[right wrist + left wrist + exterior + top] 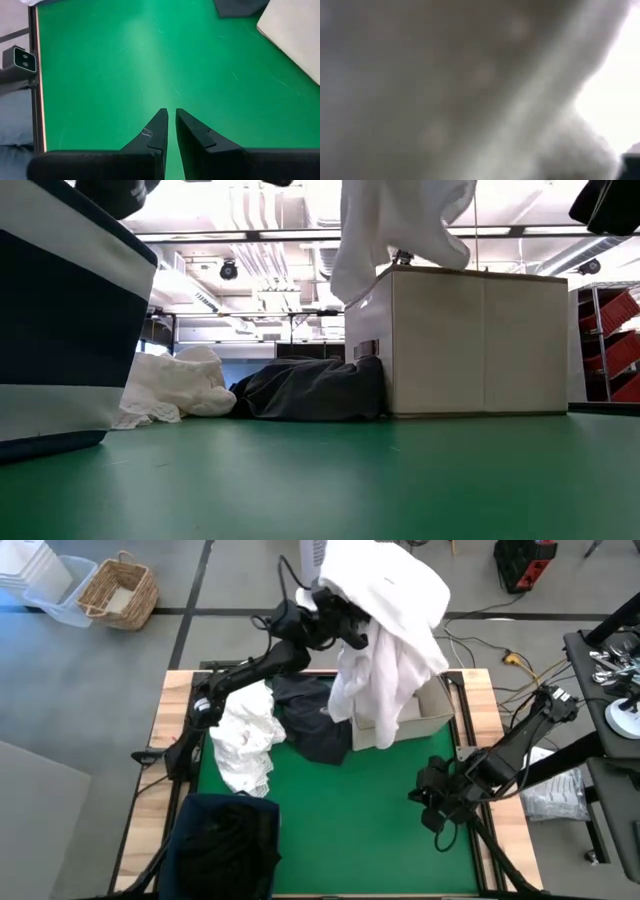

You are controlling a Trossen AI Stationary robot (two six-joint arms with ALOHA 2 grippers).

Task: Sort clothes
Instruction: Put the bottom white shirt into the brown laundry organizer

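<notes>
- The left gripper is raised high over the far edge of the table, pinched shut on a white garment; the cloth hangs in a long drape over the beige cardboard box, its lower folds reaching down into and in front of the box; the left wrist view is filled with pale fabric and shows nothing more
- The step in hand looks like delivering this white piece to the box; to do it well, I judge the arm should centre the hanging bulk over the opening before lowering, since part of the drape trails outside the near wall
- Lower until the cloth slackens inside, then release; letting go from this height risks a sleeve hanging over the rim
- A second white garment and a dark garment lie on the green mat, touching each other, just beside the box; keep the drape from snagging them
- The navy bin sits at the near left corner, with dark fabric inside
- The right gripper waits low over bare mat at the right, fingers almost pressed together, holding nothing
</notes>
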